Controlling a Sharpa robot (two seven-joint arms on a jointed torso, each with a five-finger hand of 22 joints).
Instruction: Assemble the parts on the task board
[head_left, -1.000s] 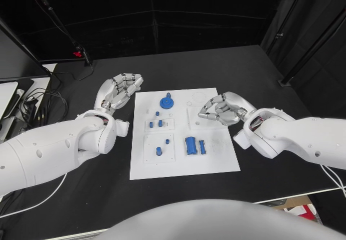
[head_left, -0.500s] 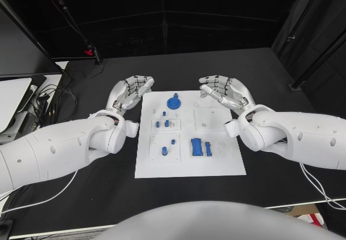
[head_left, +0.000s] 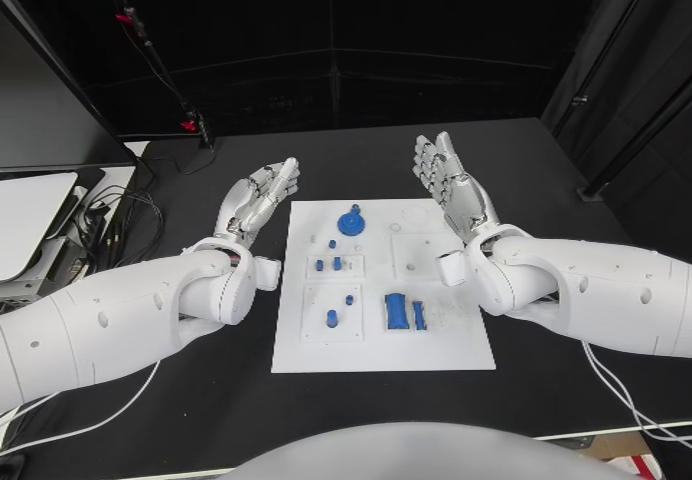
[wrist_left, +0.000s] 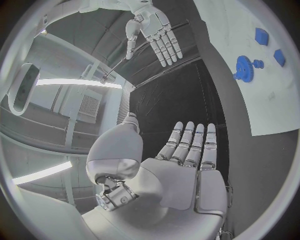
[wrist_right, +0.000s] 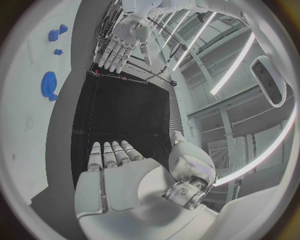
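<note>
On the task board (head_left: 382, 350) I see the blue parts: a gear (head_left: 351, 221) at the far end, small pegs (head_left: 332, 262) mid-board, a block (head_left: 395, 310) nearer me. My left hand (head_left: 264, 198) and right hand (head_left: 450, 185) flank the board flat, fingers straight, holding nothing. Whether every part is seated, I can't judge

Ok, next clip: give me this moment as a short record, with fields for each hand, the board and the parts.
left hand: open, fingers straight, holds nothing, beside the board's left edge
right hand: open, fingers straight, holds nothing, at the board's far right corner
task board: white plate, flat in the middle of the black table
parts: blue gear at the far end; small blue pieces in the left-hand plates; blue block nearer the robot
contact: neither hand touches a part
</note>
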